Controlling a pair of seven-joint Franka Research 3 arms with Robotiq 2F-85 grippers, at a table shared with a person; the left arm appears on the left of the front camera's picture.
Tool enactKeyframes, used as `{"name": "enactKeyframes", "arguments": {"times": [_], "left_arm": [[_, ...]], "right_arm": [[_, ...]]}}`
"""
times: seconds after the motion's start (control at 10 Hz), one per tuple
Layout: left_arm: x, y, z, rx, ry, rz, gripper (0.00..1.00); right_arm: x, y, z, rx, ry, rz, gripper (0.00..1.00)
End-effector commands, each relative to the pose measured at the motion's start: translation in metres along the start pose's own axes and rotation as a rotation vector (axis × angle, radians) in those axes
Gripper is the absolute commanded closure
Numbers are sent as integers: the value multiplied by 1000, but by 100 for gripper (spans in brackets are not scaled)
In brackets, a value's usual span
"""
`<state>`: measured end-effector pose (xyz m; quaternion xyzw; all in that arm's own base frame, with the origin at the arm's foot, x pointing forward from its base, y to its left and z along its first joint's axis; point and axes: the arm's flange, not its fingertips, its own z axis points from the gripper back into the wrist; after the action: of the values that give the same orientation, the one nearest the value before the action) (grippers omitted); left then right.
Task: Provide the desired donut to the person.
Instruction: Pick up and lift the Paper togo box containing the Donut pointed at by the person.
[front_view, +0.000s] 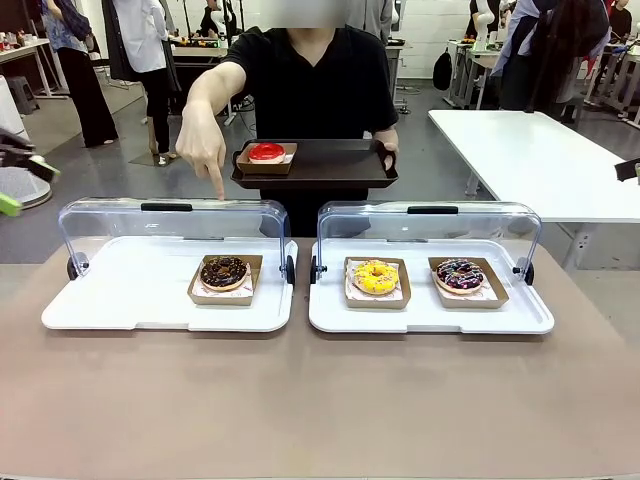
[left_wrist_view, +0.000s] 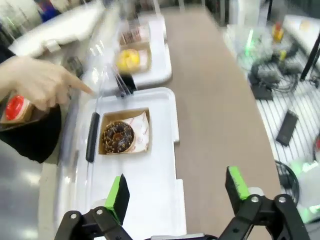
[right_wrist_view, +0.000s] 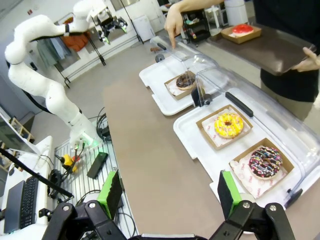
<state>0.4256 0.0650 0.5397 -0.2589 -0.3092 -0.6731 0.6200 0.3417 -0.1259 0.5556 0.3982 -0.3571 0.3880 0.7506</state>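
Left pincer (left_wrist_view: 177, 187): released, its green pads wide apart with nothing between them. It hangs over the near end of the left white tray.
Right pincer (right_wrist_view: 169, 192): released too and grasping nothing. It hangs above the brown worktop, near the right white tray.
Worktop (front_view: 300, 400): brown, with two white trays side by side.
Left white tray (front_view: 120, 300): its clear lid (front_view: 110, 225) stands up at the back.
Chocolate donut (front_view: 224, 271): sits in a brown paper box (front_view: 195, 292) on the left white tray, all alone there.
Right white tray (front_view: 430, 318): holds a yellow donut (front_view: 375, 276) and, beside it, a dark donut with coloured sprinkles (front_view: 459, 275), each in its own box.
Person (front_view: 320, 90): stands at the far side in a black top.
Pointing hand (front_view: 203, 150): one finger points down at the top of the clear lid, right behind the chocolate donut. I cannot tell if it touches the lid.
Other hand (front_view: 386, 140): holds up a dark serving tray (front_view: 330, 165).
Red donut (front_view: 266, 152): rests in a box on the dark serving tray.
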Motion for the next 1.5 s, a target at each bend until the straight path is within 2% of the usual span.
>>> {"name": "enactKeyframes", "arguments": {"times": [0.0,0.1,0.2,0.4,0.6,0.8,1.0,1.1,1.4], "left_arm": [[40,14,-52,-50,302,-14,0],[63,15,-85,-45,443,-38,0],[77,16,-113,-25,534,-61,0],[86,21,-163,-22,648,-85,0],[77,17,-209,-12,730,-94,0],[69,17,-233,-28,738,-90,0],[64,15,-232,-53,694,-61,0],[65,17,-239,-54,720,-98,0],[65,17,-239,-54,720,-98,0]], "right_arm": [[1,-1,0,9,-22,7,0],[1,-1,0,9,-22,7,0],[1,-1,0,9,-22,7,0],[1,-1,0,9,-22,7,0],[1,-1,0,9,-22,7,0],[1,-1,0,9,-22,7,0],[1,-1,0,9,-22,7,0],[1,-1,0,9,-22,7,0],[1,-1,0,9,-22,7,0]]}}
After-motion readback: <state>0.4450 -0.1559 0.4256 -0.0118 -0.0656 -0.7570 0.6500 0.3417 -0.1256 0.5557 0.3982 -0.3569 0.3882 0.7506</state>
